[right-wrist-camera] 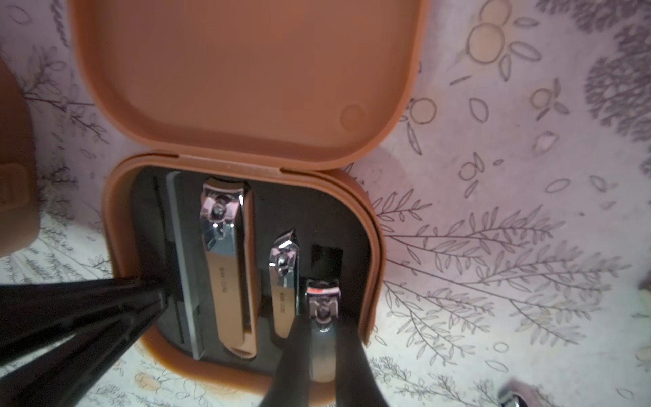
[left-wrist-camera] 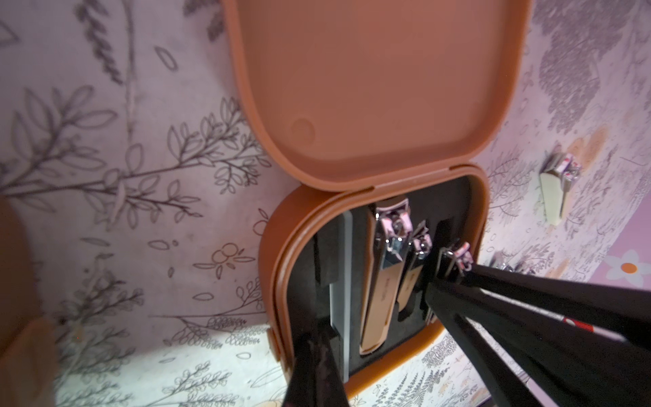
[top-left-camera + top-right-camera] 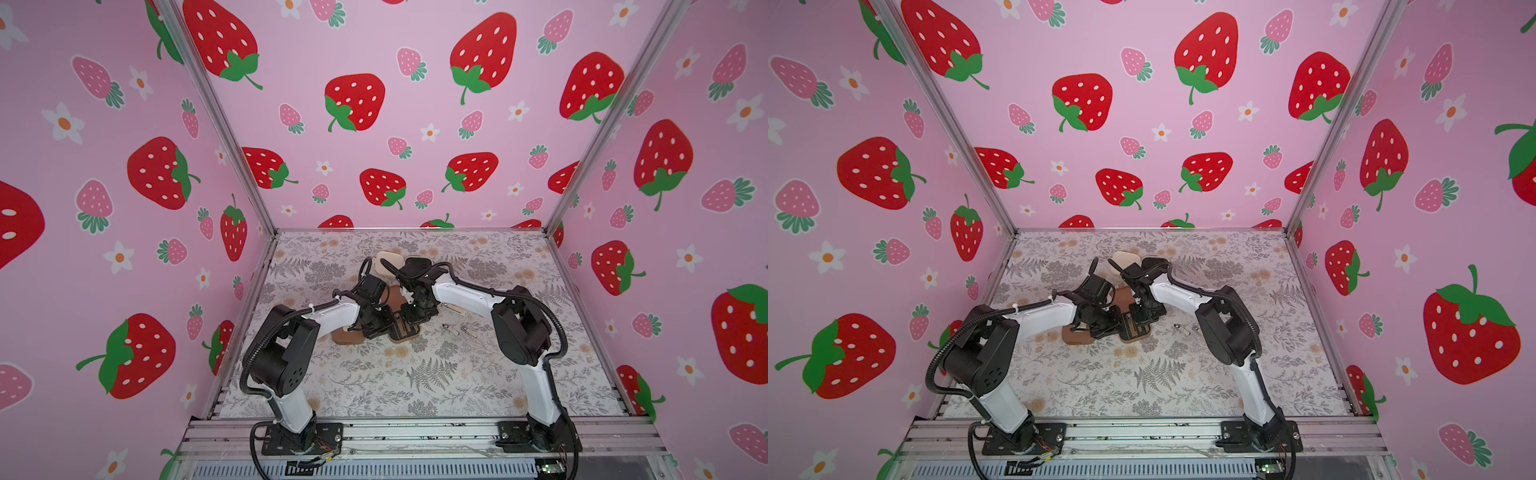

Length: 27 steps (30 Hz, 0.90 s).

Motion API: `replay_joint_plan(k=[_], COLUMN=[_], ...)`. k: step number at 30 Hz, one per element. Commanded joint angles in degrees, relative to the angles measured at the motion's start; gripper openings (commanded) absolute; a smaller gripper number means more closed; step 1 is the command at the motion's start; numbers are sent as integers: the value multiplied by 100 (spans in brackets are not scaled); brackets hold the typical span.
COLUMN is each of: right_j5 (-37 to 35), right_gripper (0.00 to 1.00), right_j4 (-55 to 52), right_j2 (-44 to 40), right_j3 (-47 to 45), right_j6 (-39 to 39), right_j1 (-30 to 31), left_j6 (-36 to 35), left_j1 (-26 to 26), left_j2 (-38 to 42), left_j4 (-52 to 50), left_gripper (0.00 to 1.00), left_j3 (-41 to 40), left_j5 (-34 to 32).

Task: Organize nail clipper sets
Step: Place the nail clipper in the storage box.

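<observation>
Now my right gripper (image 1: pixel 321 326) clamps a small clipper (image 1: pixel 322 304) above the open brown case's (image 1: pixel 374 246) end slot; my left gripper (image 1: pixel 160 293), jaws together, reaches in beside the file (image 1: pixel 183 246); my arms half hide the cream case (image 3: pixel 388 262).

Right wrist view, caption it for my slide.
Right gripper holds a small nail clipper at the empty slot of the open brown case; shut left gripper beside the nail file.

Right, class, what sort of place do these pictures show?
Likely a robot test booth: two robot arms bolted to a metal rail, strawberry-print walls boxing in a floral table, and an open nail clipper case between the arms.
</observation>
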<state>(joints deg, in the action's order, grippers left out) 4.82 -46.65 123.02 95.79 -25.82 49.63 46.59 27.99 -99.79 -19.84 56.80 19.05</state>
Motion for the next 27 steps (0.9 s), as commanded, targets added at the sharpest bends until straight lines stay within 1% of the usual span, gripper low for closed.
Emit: replay_joint_plan(k=[1,27], right_j5=[-31,-181], right_gripper=[12,12], right_j4=[-61,60], right_j2=[139,668], right_j3=[186,281], right_j6=[-90,-680], right_j1=[21,-12], left_j6=[28,70], left_j1=[14,18], left_j2=[117,65], left_j4=[-250,-127], left_gripper=[0,0], left_j3=[-63,-134], left_j5=[-68,-34])
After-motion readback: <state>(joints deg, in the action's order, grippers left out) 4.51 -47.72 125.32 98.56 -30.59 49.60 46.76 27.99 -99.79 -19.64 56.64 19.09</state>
